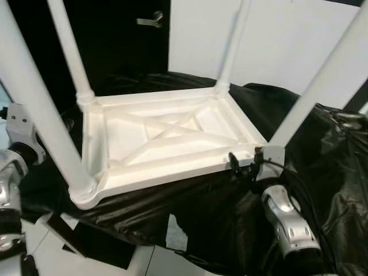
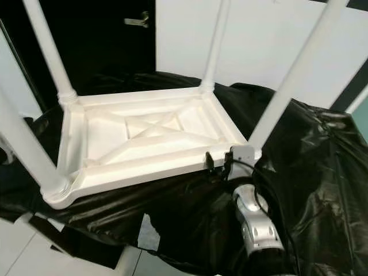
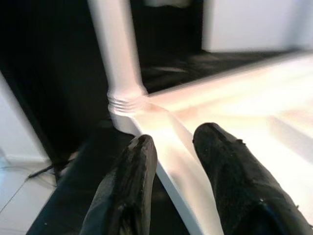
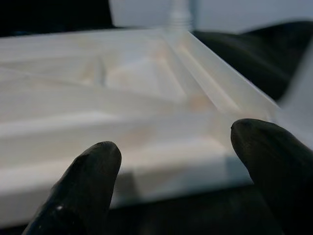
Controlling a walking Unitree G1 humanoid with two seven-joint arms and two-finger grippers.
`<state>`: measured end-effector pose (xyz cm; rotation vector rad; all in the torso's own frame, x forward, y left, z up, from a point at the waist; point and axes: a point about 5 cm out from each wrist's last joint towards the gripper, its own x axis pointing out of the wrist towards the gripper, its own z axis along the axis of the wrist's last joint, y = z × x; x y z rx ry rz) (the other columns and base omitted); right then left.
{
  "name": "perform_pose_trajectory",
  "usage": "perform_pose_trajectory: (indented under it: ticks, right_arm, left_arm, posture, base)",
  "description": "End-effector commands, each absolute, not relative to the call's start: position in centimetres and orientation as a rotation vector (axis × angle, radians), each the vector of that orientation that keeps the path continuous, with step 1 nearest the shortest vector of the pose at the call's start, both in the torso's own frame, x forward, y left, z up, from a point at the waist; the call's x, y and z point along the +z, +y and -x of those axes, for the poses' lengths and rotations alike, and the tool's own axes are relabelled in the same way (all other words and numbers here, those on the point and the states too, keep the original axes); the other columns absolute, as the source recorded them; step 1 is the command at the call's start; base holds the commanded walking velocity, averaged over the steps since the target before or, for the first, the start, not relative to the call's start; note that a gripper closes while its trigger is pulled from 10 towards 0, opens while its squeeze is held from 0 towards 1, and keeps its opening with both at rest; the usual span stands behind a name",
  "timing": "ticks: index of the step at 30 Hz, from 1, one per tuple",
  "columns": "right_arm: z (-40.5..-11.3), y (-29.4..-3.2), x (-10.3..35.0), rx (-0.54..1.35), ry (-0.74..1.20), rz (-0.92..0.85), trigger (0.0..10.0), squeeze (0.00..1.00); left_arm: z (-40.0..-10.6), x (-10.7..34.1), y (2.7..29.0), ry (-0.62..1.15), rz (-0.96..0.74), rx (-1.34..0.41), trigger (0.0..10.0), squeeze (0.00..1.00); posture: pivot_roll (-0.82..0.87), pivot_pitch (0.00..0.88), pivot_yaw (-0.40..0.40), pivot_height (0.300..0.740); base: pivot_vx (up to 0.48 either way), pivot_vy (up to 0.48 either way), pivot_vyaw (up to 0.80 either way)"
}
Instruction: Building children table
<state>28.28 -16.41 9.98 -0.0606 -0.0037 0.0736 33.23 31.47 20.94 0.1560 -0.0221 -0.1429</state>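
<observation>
A white plastic children's table (image 1: 167,138) lies upside down on a black plastic sheet (image 1: 218,213), with its legs pointing up. One leg (image 1: 322,80) rises from the near right corner and another (image 1: 40,109) from the near left. My right gripper (image 1: 244,164) sits at the near right corner, open, facing the table's rim (image 4: 146,171). My left arm (image 1: 17,138) is beside the table's left edge. The left gripper (image 3: 177,137) is open, its fingers (image 3: 132,186) outside the left rim, pointing toward the back left leg (image 3: 117,54).
A dark door with a metal handle (image 1: 150,20) stands behind the table, next to a white wall (image 1: 276,40). The black sheet drapes over the support's front edge. Pale floor (image 1: 52,253) shows at the lower left.
</observation>
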Motion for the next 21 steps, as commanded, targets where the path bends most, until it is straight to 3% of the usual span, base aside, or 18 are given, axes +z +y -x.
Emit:
perform_pose_trajectory:
  ticks: [1, 6, 10, 21]
  right_arm:
    - [-27.6, -17.2, 9.8, 0.029, 0.016, 0.056, 10.0, 0.00]
    - [-26.2, -17.6, 9.4, 0.020, 0.042, 0.059, 10.0, 0.00]
    - [-26.1, -18.1, 8.9, -0.023, 0.074, 0.042, 10.0, 0.00]
    - [-28.5, -19.1, 8.3, -0.136, 0.136, -0.004, 10.0, 0.00]
  left_arm:
    - [-33.8, 20.6, 31.1, -0.049, -0.093, -0.133, 10.0, 0.00]
    - [-35.6, 19.9, 28.7, -0.088, 0.012, -0.194, 10.0, 0.00]
    - [-36.2, 20.2, 26.4, -0.176, 0.079, -0.341, 10.0, 0.00]
    - [-34.4, 18.5, 22.1, -0.188, 0.202, -0.748, 10.0, 0.00]
  posture:
    - [0.00, 0.000, -0.042, 0.740]
    - [-0.03, 0.000, -0.032, 0.740]
    - [-0.04, 0.000, -0.017, 0.740]
    - [0.00, 0.000, -0.026, 0.740]
  base:
    - [0.000, 0.000, 0.00]
    - [0.000, 0.000, 0.00]
    - [0.000, 0.000, 0.00]
    - [0.000, 0.000, 0.00]
